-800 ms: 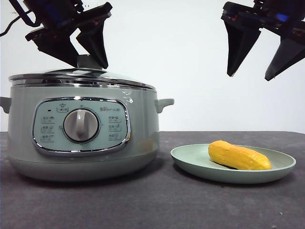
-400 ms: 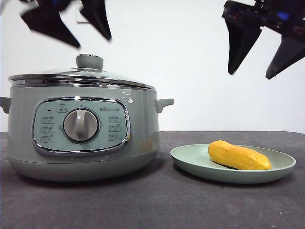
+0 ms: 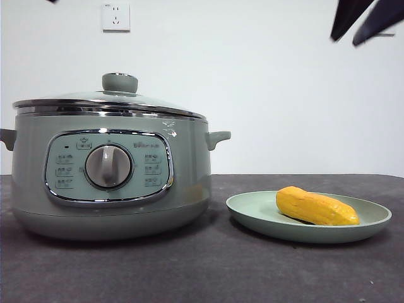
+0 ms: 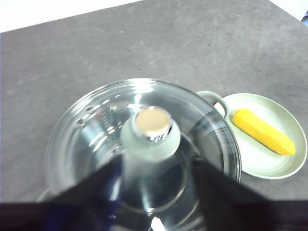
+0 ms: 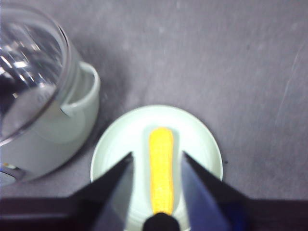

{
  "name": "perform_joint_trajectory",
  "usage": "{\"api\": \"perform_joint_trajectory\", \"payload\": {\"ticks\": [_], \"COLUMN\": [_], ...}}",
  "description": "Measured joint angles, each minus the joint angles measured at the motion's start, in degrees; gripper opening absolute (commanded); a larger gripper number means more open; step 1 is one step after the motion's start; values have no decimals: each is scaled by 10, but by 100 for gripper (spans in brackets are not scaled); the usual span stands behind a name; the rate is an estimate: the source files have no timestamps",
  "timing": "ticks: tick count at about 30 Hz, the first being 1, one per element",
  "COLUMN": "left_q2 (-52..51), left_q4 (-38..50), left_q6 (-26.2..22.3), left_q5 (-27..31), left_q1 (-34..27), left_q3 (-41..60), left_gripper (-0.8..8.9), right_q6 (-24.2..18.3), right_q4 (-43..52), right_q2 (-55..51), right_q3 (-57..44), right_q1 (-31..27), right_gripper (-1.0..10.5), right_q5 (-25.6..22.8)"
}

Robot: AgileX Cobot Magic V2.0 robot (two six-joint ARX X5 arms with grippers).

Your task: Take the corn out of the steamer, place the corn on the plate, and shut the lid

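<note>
The steamer (image 3: 189, 177) stands at the left with the glass lid (image 3: 145, 101) resting on its rim, knob (image 3: 120, 82) upright. The corn (image 3: 315, 207) lies on the plate (image 3: 303, 232) at the right. My left gripper (image 4: 155, 164) is open and empty, well above the lid (image 4: 86, 139) and its knob (image 4: 153, 127), and out of the front view. My right gripper (image 5: 157, 155) is open and empty, high above the corn (image 5: 161, 173) on the plate (image 5: 202, 144). In the front view only its tips (image 3: 346, 39) show at the top right corner.
A wall socket (image 3: 116, 17) is on the white wall behind. The steamer's side handle (image 3: 218, 136) points toward the plate. Dark grey table surface (image 3: 208, 265) lies in front of the steamer and the plate.
The left gripper has let go of the lid knob and risen out of the front view. The right gripper has risen to the top corner. Lid, corn and plate have not moved.
</note>
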State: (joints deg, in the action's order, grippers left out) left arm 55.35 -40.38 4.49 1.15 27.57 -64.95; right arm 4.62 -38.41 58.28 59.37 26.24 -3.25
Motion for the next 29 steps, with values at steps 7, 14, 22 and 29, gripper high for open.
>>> {"api": "perform_joint_trajectory", "payload": {"ticks": [7, 14, 22, 29], "left_q2": [-155, -300, -296, -296], "left_q4": [60, 61, 31, 31], "left_q6": [-4, 4, 12, 12], "left_q5": [83, 97, 85, 85], "left_q1": [25, 27, 27, 27], "left_q3": [117, 251, 250, 250], "left_gripper": [-8, -3, -3, -3], "right_q6": [-1, 22, 29, 29], "right_q4": [141, 190, 188, 188], "right_q2": [-154, -237, -235, -235], "right_q3": [-146, -237, -237, -237], "right_q1": [0, 0, 0, 0], "right_gripper": [-12, 2, 2, 2], "right_q5": [0, -3, -14, -15]}}
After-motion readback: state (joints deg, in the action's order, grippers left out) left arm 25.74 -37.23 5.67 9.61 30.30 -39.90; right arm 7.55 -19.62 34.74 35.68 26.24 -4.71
